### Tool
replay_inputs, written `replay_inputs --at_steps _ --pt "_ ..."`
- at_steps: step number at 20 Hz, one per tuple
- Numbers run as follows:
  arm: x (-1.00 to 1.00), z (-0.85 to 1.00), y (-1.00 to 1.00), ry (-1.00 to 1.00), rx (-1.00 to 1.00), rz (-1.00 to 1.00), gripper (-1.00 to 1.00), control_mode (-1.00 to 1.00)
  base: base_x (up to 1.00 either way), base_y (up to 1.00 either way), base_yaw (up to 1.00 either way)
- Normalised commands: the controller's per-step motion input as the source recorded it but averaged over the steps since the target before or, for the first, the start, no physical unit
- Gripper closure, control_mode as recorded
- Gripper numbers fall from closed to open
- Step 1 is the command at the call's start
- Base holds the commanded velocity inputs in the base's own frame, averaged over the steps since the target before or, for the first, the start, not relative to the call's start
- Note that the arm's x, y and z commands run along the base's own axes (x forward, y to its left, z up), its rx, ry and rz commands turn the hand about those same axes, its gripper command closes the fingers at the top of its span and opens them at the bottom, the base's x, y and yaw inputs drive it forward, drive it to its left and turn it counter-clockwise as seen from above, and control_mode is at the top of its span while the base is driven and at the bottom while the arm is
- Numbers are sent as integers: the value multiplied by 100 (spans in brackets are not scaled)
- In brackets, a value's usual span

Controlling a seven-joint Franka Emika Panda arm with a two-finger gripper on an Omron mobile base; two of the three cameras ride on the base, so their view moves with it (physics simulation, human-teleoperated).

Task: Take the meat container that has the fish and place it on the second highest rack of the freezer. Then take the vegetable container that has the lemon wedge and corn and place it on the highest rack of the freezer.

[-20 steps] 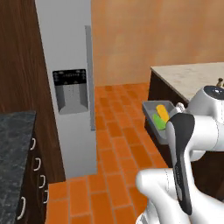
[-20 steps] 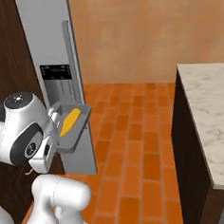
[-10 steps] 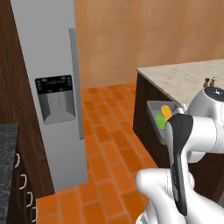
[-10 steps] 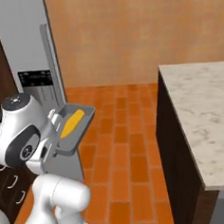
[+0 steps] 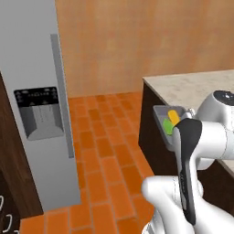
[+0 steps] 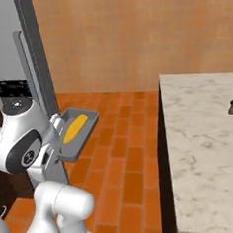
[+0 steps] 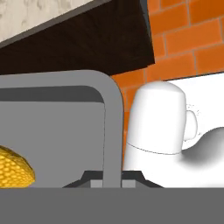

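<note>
- Holding the long grey metal vegetable container (image 6: 79, 134) out in front of the white arm's bulky wrist, the gripper (image 7: 111, 178) is clamped together on the container's rim at its near end.
- The arm is folded back close over the base, its dark-striped forearm rising steeply to the wrist, with the container carried about level above the orange brick floor (image 5: 105, 151).
- Inside the container lies the yellow-orange corn cob (image 6: 75, 128), running along its length; in the left base view the small bright green lemon wedge (image 5: 167, 126) sits just beside the cob.
- The tall grey-silver freezer (image 5: 32, 87), with its long vertical handle and dark dispenser panel, stands with its door closed, well apart from the container.
- The pale marble tabletop (image 6: 205, 146) lies on the arm's right.
</note>
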Motion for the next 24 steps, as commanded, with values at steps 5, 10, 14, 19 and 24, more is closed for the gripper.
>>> replay_inputs --at_steps 5,10,14,19,24 --pt "0 0 0 0 0 0 100 100 73 -10 18" --pt "0 0 0 0 0 0 100 100 86 -3 14" --pt "0 0 0 0 0 0 100 100 94 -18 10" --pt "0 0 0 0 0 0 100 100 99 -26 10" --pt "0 0 0 0 0 0 100 100 88 -55 15"
